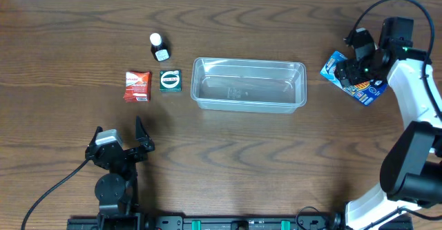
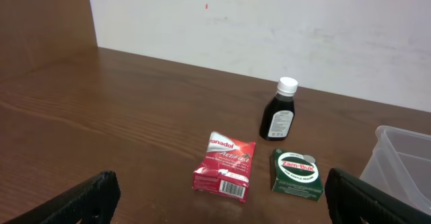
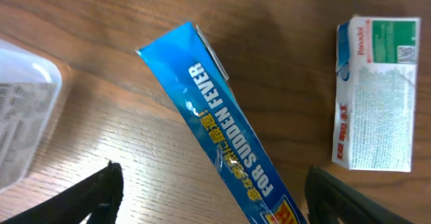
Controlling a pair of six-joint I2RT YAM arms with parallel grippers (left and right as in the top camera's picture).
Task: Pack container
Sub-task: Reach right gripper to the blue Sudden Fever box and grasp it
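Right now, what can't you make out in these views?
Blue box: lower end cut by right wrist frame edge; overhead, right gripper covers part.
White-green box: unseen overhead, probably under that gripper.
Container: only a corner in either wrist view.
Bottle label: too small to read.

Bottle (image 1: 159, 48), packets (image 1: 137, 85) left of container (image 1: 248, 85)

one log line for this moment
container: empty | left jaws: open, empty | right jaws: open over blue fever box | packed: none
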